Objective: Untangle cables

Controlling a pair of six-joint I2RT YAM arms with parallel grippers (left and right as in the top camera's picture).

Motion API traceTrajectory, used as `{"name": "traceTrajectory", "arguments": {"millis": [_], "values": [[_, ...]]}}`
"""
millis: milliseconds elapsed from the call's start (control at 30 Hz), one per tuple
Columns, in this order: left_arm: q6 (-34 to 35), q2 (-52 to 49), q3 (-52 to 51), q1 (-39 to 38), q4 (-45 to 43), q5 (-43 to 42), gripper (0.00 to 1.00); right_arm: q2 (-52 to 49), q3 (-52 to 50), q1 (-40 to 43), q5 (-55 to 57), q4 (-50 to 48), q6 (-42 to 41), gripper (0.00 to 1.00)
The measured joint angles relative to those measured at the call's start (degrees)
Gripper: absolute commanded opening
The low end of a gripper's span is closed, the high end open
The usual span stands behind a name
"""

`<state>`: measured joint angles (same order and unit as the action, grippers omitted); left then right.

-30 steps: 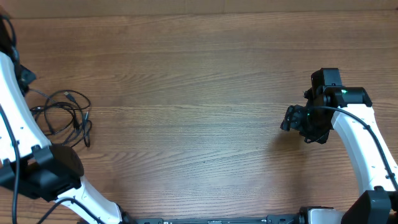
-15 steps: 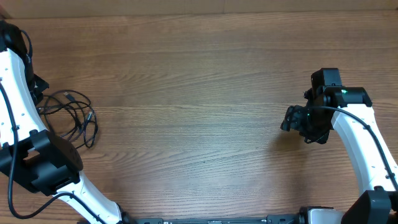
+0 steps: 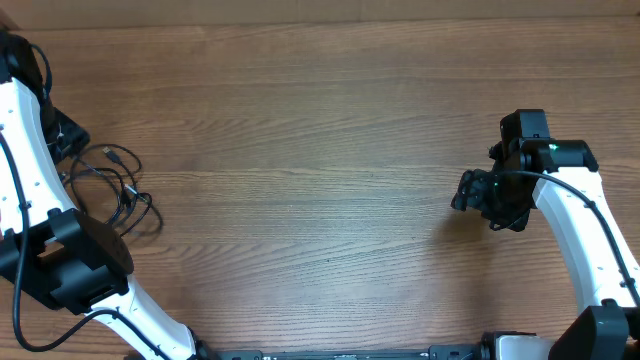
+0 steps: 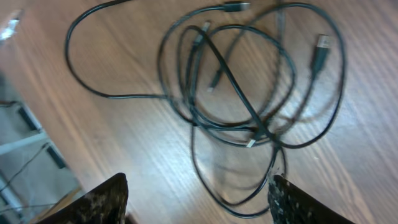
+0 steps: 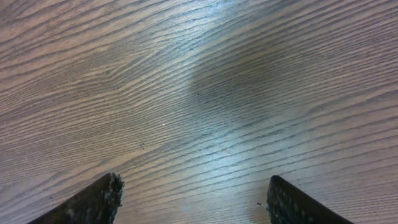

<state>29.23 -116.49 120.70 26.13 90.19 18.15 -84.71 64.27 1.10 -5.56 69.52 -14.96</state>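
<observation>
The cables [image 3: 122, 192] lie as a loose tangle of thin black loops on the wooden table [image 3: 320, 120] at the far left. In the left wrist view the cables [image 4: 256, 127] spread across the wood, with a silver-tipped plug [image 4: 321, 45] at the upper right. My left gripper [image 4: 199, 200] hovers open above them. One low loop runs between its fingers [image 4: 104, 200] close to the right one, and nothing is gripped. From overhead the left gripper [image 3: 66, 133] sits at the tangle's upper left. My right gripper [image 5: 196, 202] stands open over bare wood, far right [image 3: 468, 190].
The table's left edge [image 4: 43, 134] shows in the left wrist view, with floor and frame parts beyond it. The left arm's white link [image 3: 30, 170] runs beside the tangle. Thick black arm wires trail along both arms.
My left gripper has opened and let go of the cables. The tangle has settled on the table, spread slightly down and right. The right arm has not moved.
</observation>
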Motion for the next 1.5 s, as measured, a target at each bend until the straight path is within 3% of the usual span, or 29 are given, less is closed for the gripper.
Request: {"name": "traceTrajectory", "arguments": {"millis": [167, 433, 533, 767, 1067, 1200, 1500], "values": [[-5.70, 0.00, -0.04, 0.02, -3.04, -8.79, 0.73, 0.00, 0.00, -0.02, -0.02, -0.02, 0.02, 0.73], [-26.86, 0.00, -0.07, -1.70, -3.85, -37.24, 0.73, 0.00, 0.00, 0.00, 0.00, 0.02, 0.02, 0.73], [-31.12, 0.00, -0.07, -3.96, -0.98, -41.55, 0.63, 0.00, 0.00, 0.00, 0.00, 0.00, 0.04, 0.73], [-32.72, 0.00, -0.15, -10.27, 6.45, -38.93, 0.66, -0.02, 0.00, -0.02, 0.00, -0.02, 0.00, 0.73], [-28.72, 0.44, -2.14, -18.97, 6.29, -33.70, 0.67, 0.00, 0.00, -0.02, 0.00, 0.28, 0.00, 0.74], [-27.87, 2.95, -9.03, -25.66, 6.27, -32.30, 0.77, -0.02, 0.00, -0.02, 0.00, 0.37, 0.04, 0.81], [-28.33, 15.10, -29.55, -37.90, 6.49, -30.60, 0.80, 0.00, -0.07, 0.00, -0.02, 0.39, 0.09, 0.81]]}}
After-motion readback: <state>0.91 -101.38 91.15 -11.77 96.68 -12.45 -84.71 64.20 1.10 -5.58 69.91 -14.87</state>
